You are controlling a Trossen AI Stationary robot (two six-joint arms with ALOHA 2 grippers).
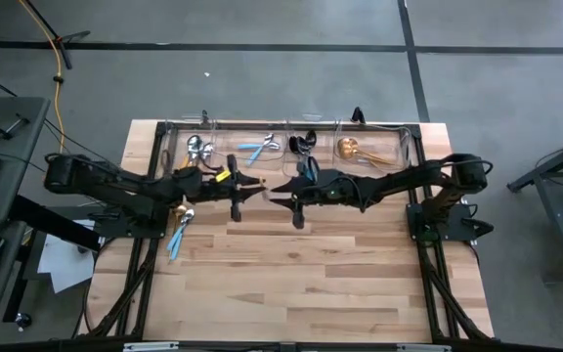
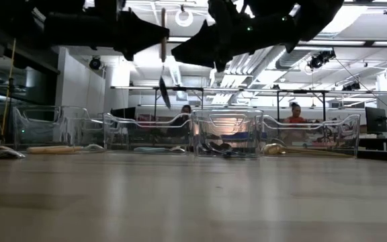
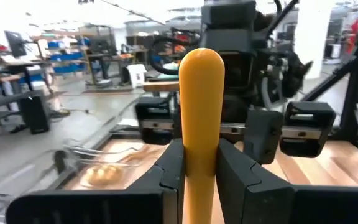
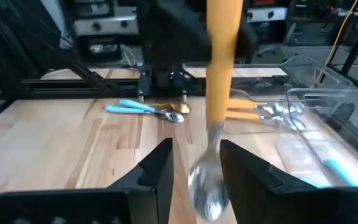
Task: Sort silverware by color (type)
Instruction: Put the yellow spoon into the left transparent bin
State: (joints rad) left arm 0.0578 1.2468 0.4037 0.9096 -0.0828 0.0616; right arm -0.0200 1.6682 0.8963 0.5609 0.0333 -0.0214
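An orange-handled spoon (image 2: 163,54) hangs upright high above the middle of the table, silver head (image 4: 207,186) down. My left gripper (image 3: 201,155) comes in level from the table's left and is shut on its handle. My right gripper (image 4: 196,148) faces it from the table's right, open, with a finger on either side of the spoon's neck and not touching it. More silverware lies in the clear bins (image 1: 291,147) along the far edge. Light-blue-handled pieces (image 1: 179,230) lie on the table at the left. My left gripper pinches the spoon's orange handle (image 3: 201,127) between its two fingers, partway down, with the rounded free end (image 3: 201,62) standing above them. The fingers lie level, come from the table's left and cross the handle. The spoon hangs upright, head down, clear of the table.
The far row of bins holds orange-handled pieces (image 1: 198,149), light-blue ones (image 1: 259,149), black ones (image 1: 304,145) and gold ones (image 1: 360,150). Bare wooden tabletop (image 1: 301,274) spreads toward the near edge. People sit in the room beyond the bins (image 2: 294,111).
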